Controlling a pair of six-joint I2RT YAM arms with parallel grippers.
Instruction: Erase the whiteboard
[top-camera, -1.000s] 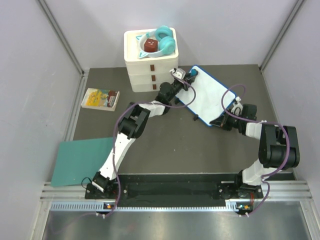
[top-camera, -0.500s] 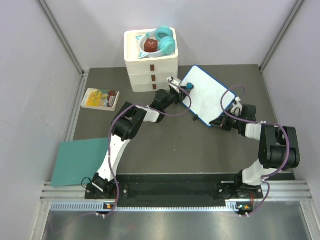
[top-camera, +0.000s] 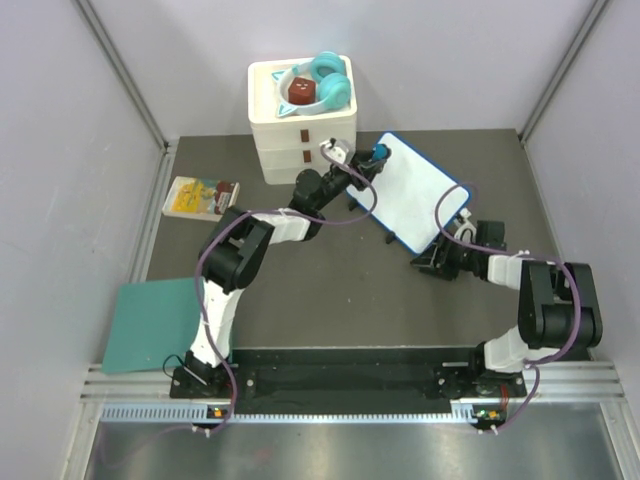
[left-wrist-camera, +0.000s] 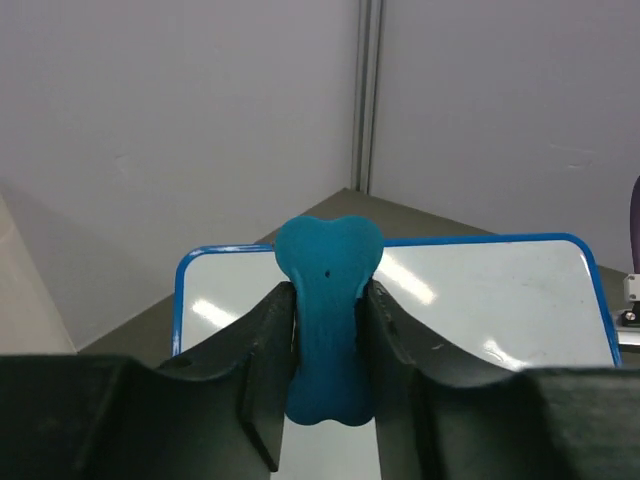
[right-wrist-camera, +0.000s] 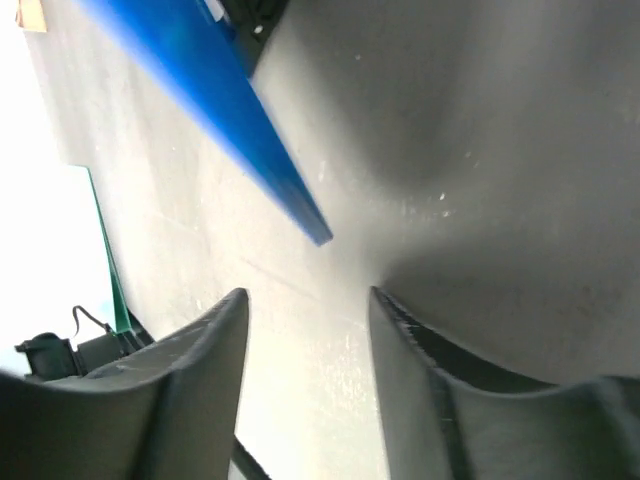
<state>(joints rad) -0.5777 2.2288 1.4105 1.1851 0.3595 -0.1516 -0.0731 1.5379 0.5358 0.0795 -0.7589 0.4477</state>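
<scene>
Teal, bone-shaped eraser (left-wrist-camera: 327, 250) pinched narrowly in my left gripper (left-wrist-camera: 326, 300), poised at the far-left edge of the whiteboard (top-camera: 420, 195). This lies on the dark table (top-camera: 330, 280), just right of the white drawer box (top-camera: 302, 140). Its face looks clean, so I judge wiping nearly done; next, lift clear. My right gripper (right-wrist-camera: 308, 295) stands parted and empty beside the whiteboard's near corner.

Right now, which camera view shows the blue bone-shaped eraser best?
The left wrist view: the blue bone-shaped eraser stands large in the centre, between the fingers of the left gripper. The top external view shows it only as a small blue spot. The right wrist view does not show it.
</scene>
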